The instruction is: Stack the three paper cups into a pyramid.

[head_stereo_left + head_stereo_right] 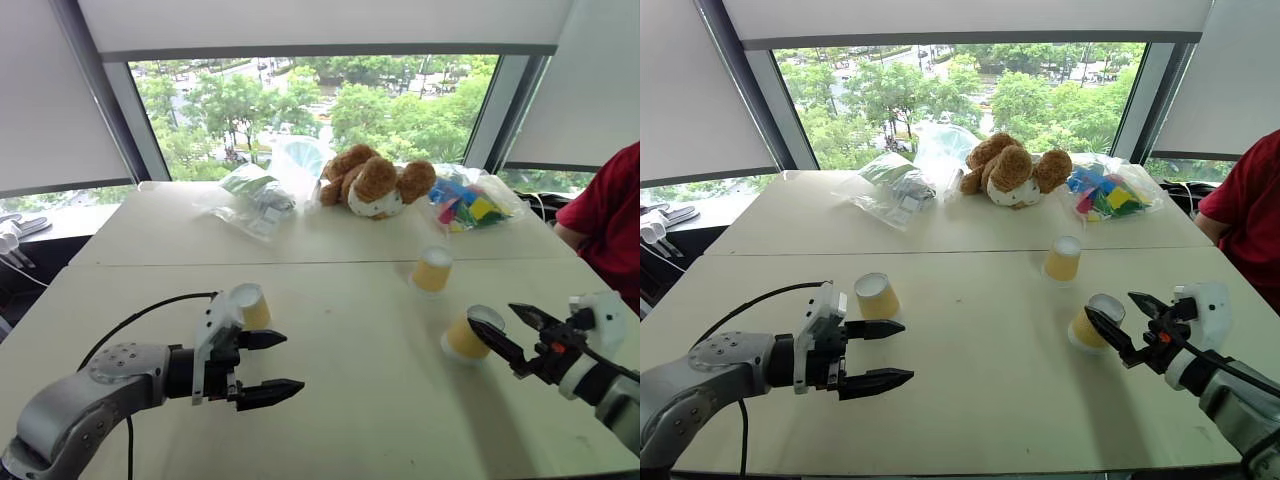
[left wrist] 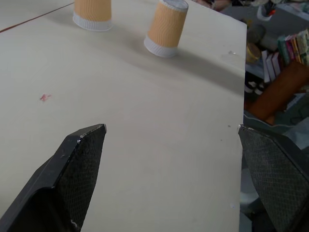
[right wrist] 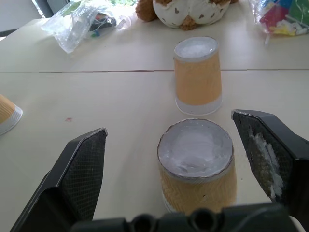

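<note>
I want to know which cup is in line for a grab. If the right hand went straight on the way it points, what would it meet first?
Most likely the nearest paper cup, upside down between the open right hand's fingers; a second cup stands behind it.

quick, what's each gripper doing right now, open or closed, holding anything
Left gripper: open, holding nothing.
Right gripper: open, a paper cup stands between its fingers, not gripped.
</note>
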